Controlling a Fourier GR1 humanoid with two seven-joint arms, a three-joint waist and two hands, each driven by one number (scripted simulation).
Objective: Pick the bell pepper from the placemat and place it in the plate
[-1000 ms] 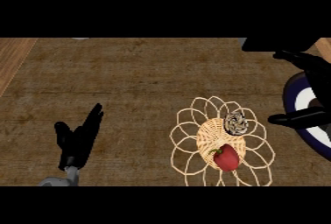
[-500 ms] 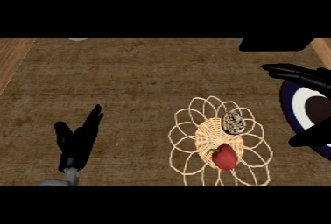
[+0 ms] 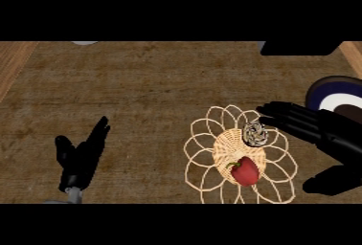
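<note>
A red bell pepper (image 3: 245, 172) with a green stem lies on the near part of a woven, flower-shaped placemat (image 3: 205, 153). The plate (image 3: 338, 98), dark blue at the rim with a white ring and dark middle, shows at the right edge, partly hidden by my right hand. My right hand (image 3: 318, 131) is open, its fingers stretched left over the placemat's right side, with the thumb (image 3: 329, 181) low at the right. It hangs to the right of the pepper and does not touch it. My left hand (image 3: 81, 158) rests open at the lower left, fingers up.
A small grey patterned object (image 3: 255, 133) sits on the placemat just behind the pepper. A black block (image 3: 297, 47) stands at the back right. A pale wooden edge (image 3: 14, 62) runs along the left side, and a grey thing (image 3: 84, 42) peeks in at the back.
My right hand has come down and to the left from over the plate, now reaching across the placemat's right side. The pepper and left hand have not moved.
</note>
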